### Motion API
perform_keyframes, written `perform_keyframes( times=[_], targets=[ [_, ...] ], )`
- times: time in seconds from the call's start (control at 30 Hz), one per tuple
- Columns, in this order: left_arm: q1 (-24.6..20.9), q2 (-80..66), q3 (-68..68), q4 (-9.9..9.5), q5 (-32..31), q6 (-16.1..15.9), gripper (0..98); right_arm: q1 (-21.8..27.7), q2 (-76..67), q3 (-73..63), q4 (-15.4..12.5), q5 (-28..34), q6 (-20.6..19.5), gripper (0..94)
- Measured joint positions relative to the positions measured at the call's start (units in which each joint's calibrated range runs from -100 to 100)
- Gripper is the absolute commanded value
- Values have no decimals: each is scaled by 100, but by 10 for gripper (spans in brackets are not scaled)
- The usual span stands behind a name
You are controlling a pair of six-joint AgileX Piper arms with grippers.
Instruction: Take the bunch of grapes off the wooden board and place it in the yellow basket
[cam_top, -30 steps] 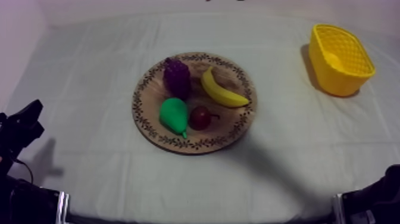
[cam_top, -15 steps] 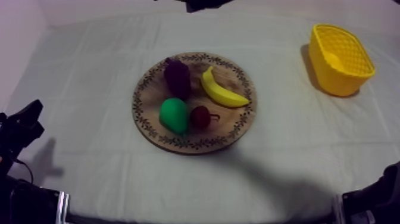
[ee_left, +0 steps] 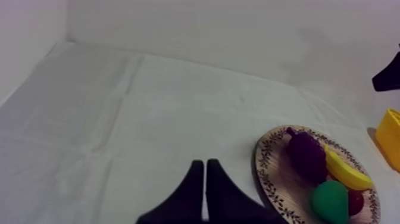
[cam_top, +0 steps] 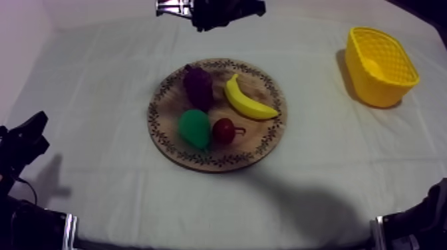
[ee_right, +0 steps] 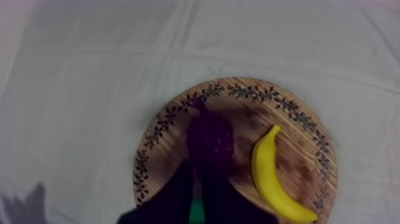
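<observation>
Mostly hidden pear [ee_right: 197,213], right fingers [ee_right: 172,199] in front

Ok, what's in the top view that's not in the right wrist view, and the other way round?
The top view adds the yellow basket and the small red fruit. The right wrist view adds the right arm's own fingers up close, lying together with their tips toward the bunch of grapes. Both share the wooden board, the grapes and the banana.

Left gripper [ee_left: 205,165] closed, held above the table, right gripper [ee_right: 199,173] aloft, pointing down, seemingly closed.
</observation>
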State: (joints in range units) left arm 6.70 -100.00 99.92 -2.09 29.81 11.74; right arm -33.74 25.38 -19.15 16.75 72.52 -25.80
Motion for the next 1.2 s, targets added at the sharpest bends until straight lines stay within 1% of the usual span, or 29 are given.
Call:
perform_keyframes(
  times=[0.17, 0.2, 0.43, 0.5, 0.57, 0.77, 0.97, 1.2],
  targets=[
    [0, 0, 0, 0, 0, 0, 1, 45, 123, -316, -90, 239, 173, 188],
    [0, 0, 0, 0, 0, 0, 1, 45, 141, -341, -118, 264, 205, 221],
    [0, 0, 0, 0, 0, 0, 1, 55, 262, -344, -298, 256, 329, 539],
    [0, 0, 0, 0, 0, 0, 1, 70, 302, -351, -322, 191, 328, 598],
    [0, 0, 0, 0, 0, 0, 1, 82, 375, -388, -364, 191, 328, 633],
    [0, 0, 0, 0, 0, 0, 1, 117, 621, -574, -376, 103, 273, 670],
    [0, 0, 0, 0, 0, 0, 1, 152, 991, -702, -470, -88, 221, 668],
    [0, 0, 0, 0, 0, 0, 1, 198, 1519, -780, -512, -350, 169, 658]
  ],
)
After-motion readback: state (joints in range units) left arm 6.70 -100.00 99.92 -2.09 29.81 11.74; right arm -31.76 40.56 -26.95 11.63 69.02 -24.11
